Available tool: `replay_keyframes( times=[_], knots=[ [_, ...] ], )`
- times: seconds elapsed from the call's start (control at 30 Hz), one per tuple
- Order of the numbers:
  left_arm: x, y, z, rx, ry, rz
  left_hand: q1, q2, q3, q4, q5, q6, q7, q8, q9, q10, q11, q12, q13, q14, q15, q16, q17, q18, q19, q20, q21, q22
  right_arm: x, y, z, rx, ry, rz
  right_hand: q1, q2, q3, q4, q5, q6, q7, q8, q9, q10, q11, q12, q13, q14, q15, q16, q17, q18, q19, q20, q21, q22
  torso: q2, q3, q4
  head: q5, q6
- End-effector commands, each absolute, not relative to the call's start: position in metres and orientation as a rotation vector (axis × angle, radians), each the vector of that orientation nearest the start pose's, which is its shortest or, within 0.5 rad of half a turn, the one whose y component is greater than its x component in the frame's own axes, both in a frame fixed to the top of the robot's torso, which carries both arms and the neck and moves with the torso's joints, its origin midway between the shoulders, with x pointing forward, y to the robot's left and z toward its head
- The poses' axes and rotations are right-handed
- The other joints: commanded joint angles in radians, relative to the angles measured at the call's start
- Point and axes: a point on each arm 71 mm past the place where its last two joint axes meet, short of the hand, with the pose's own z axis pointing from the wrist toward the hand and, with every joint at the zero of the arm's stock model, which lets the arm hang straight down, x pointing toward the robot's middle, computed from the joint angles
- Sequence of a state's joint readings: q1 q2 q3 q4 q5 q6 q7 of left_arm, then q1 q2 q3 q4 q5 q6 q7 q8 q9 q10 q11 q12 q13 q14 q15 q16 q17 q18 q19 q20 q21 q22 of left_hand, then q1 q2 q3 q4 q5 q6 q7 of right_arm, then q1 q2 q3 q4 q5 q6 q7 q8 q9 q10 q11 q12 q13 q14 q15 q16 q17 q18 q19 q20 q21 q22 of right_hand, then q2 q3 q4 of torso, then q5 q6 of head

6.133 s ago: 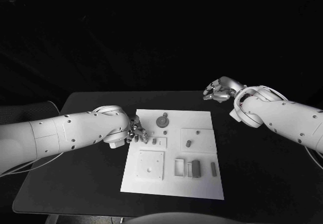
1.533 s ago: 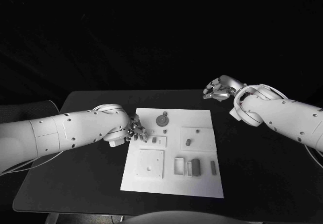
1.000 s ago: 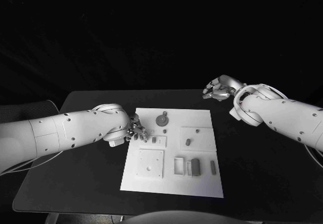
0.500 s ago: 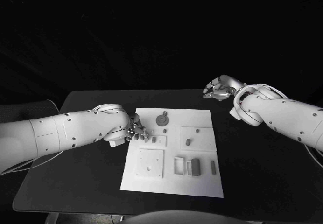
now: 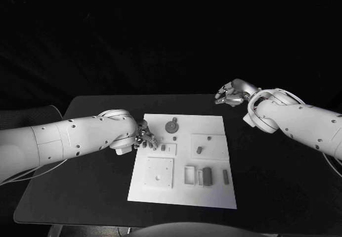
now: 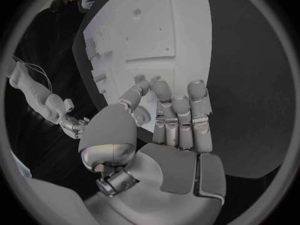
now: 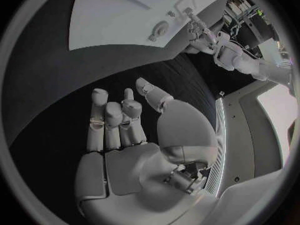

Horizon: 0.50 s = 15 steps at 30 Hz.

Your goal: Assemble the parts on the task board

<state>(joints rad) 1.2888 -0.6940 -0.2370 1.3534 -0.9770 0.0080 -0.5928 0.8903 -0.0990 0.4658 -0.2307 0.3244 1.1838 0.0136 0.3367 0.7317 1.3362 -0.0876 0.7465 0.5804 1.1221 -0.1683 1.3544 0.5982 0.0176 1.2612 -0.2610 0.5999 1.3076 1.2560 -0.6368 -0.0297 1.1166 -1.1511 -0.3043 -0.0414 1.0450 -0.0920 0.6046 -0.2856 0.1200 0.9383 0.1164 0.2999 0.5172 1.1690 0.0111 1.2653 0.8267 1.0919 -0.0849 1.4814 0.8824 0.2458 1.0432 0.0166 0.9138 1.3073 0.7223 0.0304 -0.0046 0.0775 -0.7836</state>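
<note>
Nothing moved | task board [image 5: 214, 197] carries grey parts [image 5: 207, 176] | left robot hand [image 5: 145, 139] empty, fingers loosely curled | right robot hand [image 5: 231, 94] empty, fingers partly curled

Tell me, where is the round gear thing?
In the head view, the round gear sits near the task board's far edge, just beyond the left robot hand.
</note>
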Motion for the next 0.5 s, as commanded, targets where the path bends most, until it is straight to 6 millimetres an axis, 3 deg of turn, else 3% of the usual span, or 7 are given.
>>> replay_keyframes(
  times=[0.03, 0.5],
  knots=[
    [0.4955, 0.2069, -0.2576, -0.288, 2.346, -0.230, -0.007, 0.001, -0.005, -0.002, -0.003, 0.004, 0.009, -0.004, 0.002, -0.002, 0.004, 0.002, -0.002, -0.001, -0.001, 0.004, -0.001, 0.018, -0.002, 0.000, 0.000, 0.017, 0.5665, -0.2193, -0.1765, 0.169, 1.668, 0.645, -0.008, -0.002, 0.003, 0.002, 0.002, -0.001, 0.006, -0.005, 0.001, -0.007, -0.001, -0.004, 0.001, 0.000, -0.009, -0.004, -0.001, 0.016, 0.003, 0.004, -0.006, 0.015, 0.000, 0.0002, 0.0001, 0.000, -0.001],
    [0.4959, 0.2080, -0.2575, -0.272, 2.343, -0.216, 0.015, 0.016, 0.008, -0.014, 0.025, 0.008, 0.007, -0.004, 0.005, 0.000, 0.003, 0.004, -0.002, 0.000, -0.002, 0.008, -0.002, 0.018, 0.001, -0.001, 0.002, 0.018, 0.5664, -0.2188, -0.1764, 0.169, 1.669, 0.646, -0.008, -0.002, 0.003, 0.002, 0.002, -0.001, 0.006, -0.005, 0.002, -0.007, -0.001, -0.004, 0.002, 0.000, -0.009, -0.004, -0.001, 0.016, 0.003, 0.004, -0.007, 0.015, 0.000, 0.0005, -0.0006, 0.001, -0.004]
  ],
)
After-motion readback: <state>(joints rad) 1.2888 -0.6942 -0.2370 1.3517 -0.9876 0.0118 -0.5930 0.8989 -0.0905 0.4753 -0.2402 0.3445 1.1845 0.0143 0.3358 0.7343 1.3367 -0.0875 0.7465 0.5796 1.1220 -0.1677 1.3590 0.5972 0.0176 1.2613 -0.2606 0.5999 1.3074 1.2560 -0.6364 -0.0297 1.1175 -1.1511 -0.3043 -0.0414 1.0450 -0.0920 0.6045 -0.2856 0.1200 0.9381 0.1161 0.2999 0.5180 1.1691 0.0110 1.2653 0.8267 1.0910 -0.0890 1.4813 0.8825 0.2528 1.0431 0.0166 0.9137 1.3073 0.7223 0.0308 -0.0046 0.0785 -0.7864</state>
